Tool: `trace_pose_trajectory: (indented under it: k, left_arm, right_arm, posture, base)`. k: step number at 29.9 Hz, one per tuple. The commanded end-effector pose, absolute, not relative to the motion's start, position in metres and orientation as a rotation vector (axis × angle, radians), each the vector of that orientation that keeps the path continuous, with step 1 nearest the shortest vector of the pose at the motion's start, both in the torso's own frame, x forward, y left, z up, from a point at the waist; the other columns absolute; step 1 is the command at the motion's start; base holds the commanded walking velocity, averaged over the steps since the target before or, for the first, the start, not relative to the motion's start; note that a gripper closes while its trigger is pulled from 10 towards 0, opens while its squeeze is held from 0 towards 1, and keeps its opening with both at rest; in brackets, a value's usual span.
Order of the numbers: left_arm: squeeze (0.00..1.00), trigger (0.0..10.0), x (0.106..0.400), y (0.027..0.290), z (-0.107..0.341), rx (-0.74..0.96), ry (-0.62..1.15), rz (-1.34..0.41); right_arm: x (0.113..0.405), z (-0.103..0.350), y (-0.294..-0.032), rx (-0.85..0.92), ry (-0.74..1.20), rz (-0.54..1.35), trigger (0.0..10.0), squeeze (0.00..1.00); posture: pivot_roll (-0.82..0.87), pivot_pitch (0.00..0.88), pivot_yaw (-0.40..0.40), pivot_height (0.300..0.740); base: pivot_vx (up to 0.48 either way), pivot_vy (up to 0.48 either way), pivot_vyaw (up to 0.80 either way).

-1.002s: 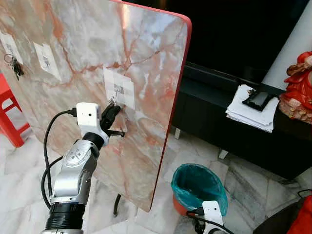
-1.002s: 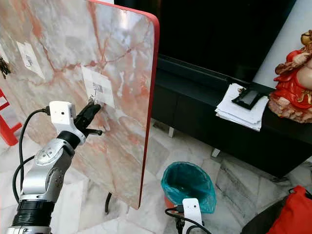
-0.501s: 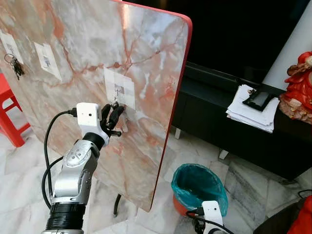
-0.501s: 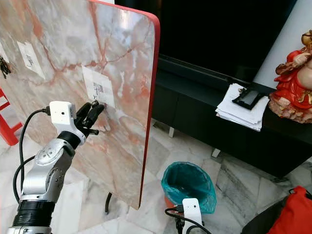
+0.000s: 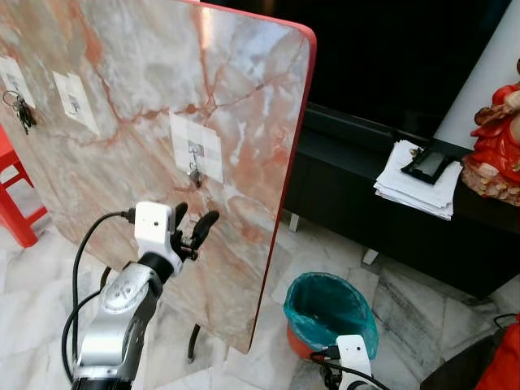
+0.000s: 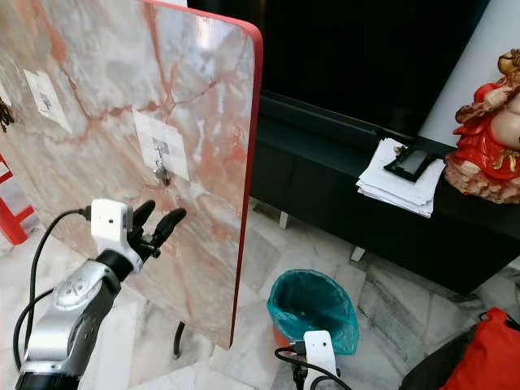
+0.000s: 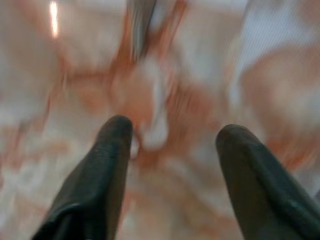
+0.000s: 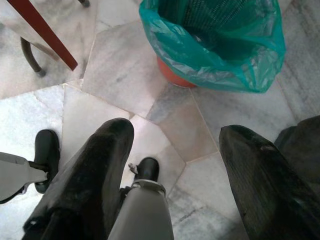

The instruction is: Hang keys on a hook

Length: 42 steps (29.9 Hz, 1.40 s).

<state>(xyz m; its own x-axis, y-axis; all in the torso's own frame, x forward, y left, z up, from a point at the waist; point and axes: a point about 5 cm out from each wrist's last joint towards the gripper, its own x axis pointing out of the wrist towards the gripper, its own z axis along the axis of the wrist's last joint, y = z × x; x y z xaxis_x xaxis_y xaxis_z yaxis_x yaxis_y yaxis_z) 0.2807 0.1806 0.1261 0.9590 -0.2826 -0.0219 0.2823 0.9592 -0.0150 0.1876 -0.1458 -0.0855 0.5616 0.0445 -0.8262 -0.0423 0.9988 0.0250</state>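
Observation:
A small silver key (image 5: 195, 175) hangs from the hook on a white pad (image 5: 197, 148) in the middle of the upright marble board (image 5: 130, 73). My left gripper (image 5: 192, 226) is open just below the key and apart from it, with nothing between its fingers. In the blurred left wrist view, the spread left gripper (image 7: 175, 130) faces the marble. A second bunch of keys (image 5: 20, 110) hangs at the board's far left, beside another white pad (image 5: 75, 103). My right gripper (image 8: 175, 132) hangs low over the floor, open and holding nothing.
A red bin with a green liner (image 5: 329, 313) stands on the tiled floor right of the board's leg (image 5: 192, 341). Behind it, a black cabinet (image 5: 341, 154) carries a paper stack (image 5: 410, 183) and a red figurine (image 5: 496, 142). A red stool (image 5: 12, 195) is at far left.
My left gripper opened, let go of the key at the hook and drew back downward. The key now hangs free on the hook.

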Motion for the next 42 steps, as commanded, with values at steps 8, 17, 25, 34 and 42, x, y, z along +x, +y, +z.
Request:
trace_pose_trajectory:
  k: [8, 17, 25, 34, 42]
  left_arm:
    - [0.0, 10.0, 0.257, 0.211, 0.028, -0.007, 0.426, -0.092]
    - [0.0, 10.0, 0.219, 0.224, -0.049, 0.001, 0.792, 0.056]
    - [0.0, 10.0, 0.152, 0.224, -0.091, 0.021, 1.077, 0.098]
    - [0.0, 10.0, 0.146, 0.22, -0.094, 0.006, 1.082, 0.096]
    - [0.0, 10.0, 0.15, 0.219, -0.093, 0.006, 1.063, 0.1]
  right_arm:
    - [0.184, -0.087, -0.148, 0.003, 0.989, 0.038, 10.0, 0.0]
    - [0.183, -0.088, -0.148, 0.006, 0.992, 0.035, 10.0, 0.0]
    - [0.181, -0.089, -0.147, 0.016, 0.997, 0.004, 10.0, 0.0]
    - [0.179, -0.09, -0.149, 0.02, 1.017, -0.029, 10.0, 0.0]
    - [0.181, -0.089, -0.149, 0.02, 1.013, -0.035, 10.0, 0.0]
  posture:
    - [0.05, 0.0, -0.103, 0.74]
    - [0.05, 0.0, -0.094, 0.74]
    - [0.03, 0.0, -0.081, 0.74]
    - [0.04, 0.0, -0.087, 0.74]
    - [0.04, 0.0, -0.086, 0.74]
  base:
    - [0.0, 0.0, 0.0]
    - [0.0, 0.0, 0.0]
    - [0.0, 0.031, 0.0]
    - [0.0, 0.338, 0.0]
    - [0.0, 0.355, 0.0]
